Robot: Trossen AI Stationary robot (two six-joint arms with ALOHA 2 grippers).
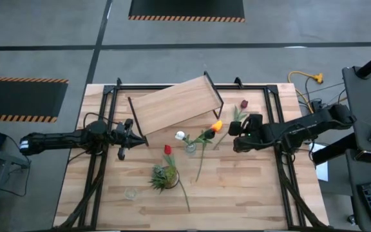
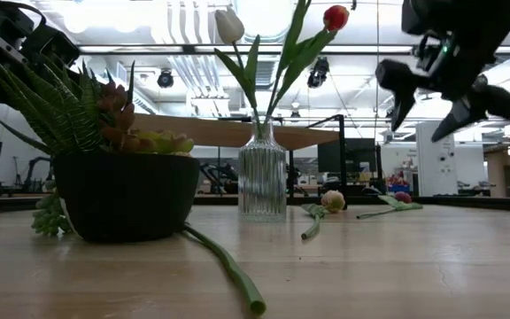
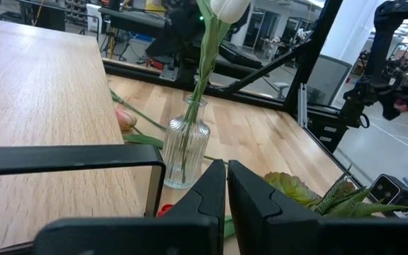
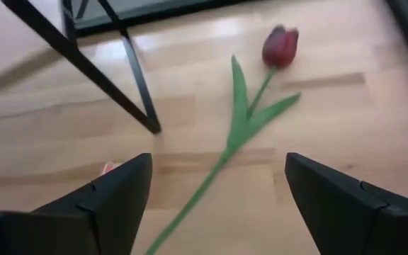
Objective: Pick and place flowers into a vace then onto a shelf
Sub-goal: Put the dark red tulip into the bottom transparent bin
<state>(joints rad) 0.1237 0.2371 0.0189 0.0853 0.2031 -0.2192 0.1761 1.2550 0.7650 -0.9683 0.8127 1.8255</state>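
Two stems already upright in the vase (image 1: 190,147): white (image 2: 229,25) and red (image 2: 336,16). Maroon tulip (image 4: 280,45) flat on the table, well beyond the vase on the right arm's side, past the shelf (image 1: 172,104) leg. Right gripper (image 4: 214,195) spread wide, hovering above that stalk. Best to descend square over mid-stalk, below the leaves, close gently to avoid crushing, lift level, then lower stalk-first into the vase without knocking the two blooms. Left gripper (image 3: 227,188) pressed together, waiting well left of the vase, near the shelf rail.
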